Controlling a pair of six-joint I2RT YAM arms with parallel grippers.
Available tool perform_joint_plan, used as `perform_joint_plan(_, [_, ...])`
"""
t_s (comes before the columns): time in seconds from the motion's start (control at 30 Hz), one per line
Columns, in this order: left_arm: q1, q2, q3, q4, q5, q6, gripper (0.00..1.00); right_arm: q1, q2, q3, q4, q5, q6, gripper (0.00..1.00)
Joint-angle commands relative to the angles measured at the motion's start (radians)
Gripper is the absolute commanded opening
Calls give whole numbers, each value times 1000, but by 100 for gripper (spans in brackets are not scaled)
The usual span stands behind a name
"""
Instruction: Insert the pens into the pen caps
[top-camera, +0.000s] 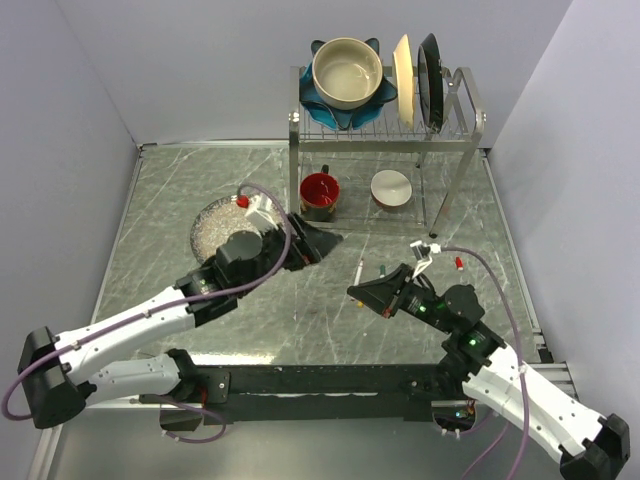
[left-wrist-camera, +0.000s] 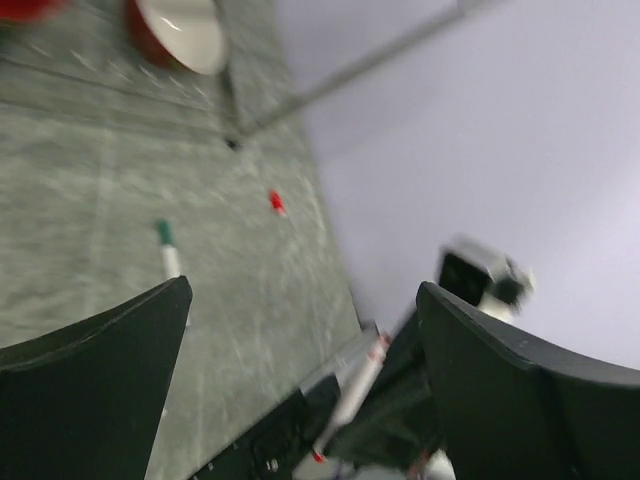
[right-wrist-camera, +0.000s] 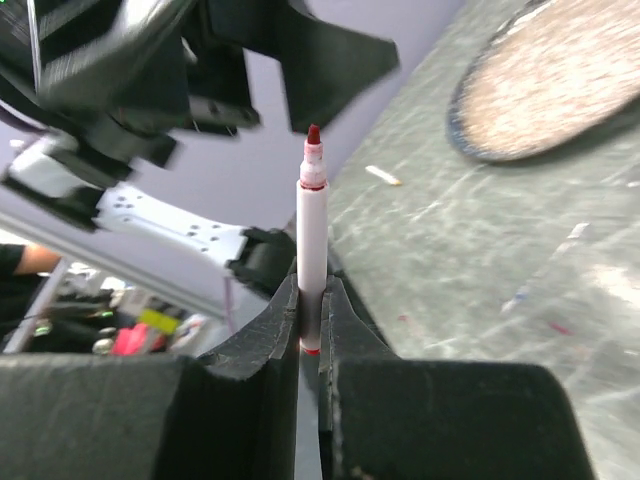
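My right gripper (right-wrist-camera: 311, 288) is shut on a white pen with a red tip (right-wrist-camera: 311, 225) and holds it slanted above the table. This gripper sits right of centre in the top view (top-camera: 360, 293). The held pen also shows in the left wrist view (left-wrist-camera: 352, 392). My left gripper (left-wrist-camera: 305, 292) is open and empty, in the air left of the right one (top-camera: 318, 240). A white pen with a green end (left-wrist-camera: 168, 252) lies on the table beneath the right gripper. A red cap (left-wrist-camera: 277, 202) lies to the right (top-camera: 459, 263). A small yellowish piece (right-wrist-camera: 382, 176) lies on the table.
A grey speckled plate (top-camera: 212, 228) lies under the left arm and shows in the right wrist view (right-wrist-camera: 560, 80). A dish rack (top-camera: 455, 140) at the back holds bowls and plates. A red cup (top-camera: 320, 190) and a white bowl (top-camera: 391, 187) stand beneath it.
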Motion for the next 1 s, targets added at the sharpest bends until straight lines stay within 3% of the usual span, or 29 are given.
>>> perform_joint_plan(0.0, [57, 1, 139, -341, -254, -94, 99, 2, -65, 74, -132, 70, -146, 0])
perform_joint_plan(0.27, [134, -73, 102, -464, -422, -219, 99, 2, -94, 96, -189, 60, -219, 0])
perform_joint_plan(0.63, [157, -2, 79, -526, -501, -187, 99, 4, -140, 269, -572, 395, -280, 0])
perform_joint_plan(0.87, [155, 148, 107, -360, -339, 77, 99, 2, -162, 360, -793, 737, -240, 0])
perform_joint_plan(0.97, [146, 211, 118, -246, -239, 224, 99, 0, -131, 367, -820, 791, -251, 0])
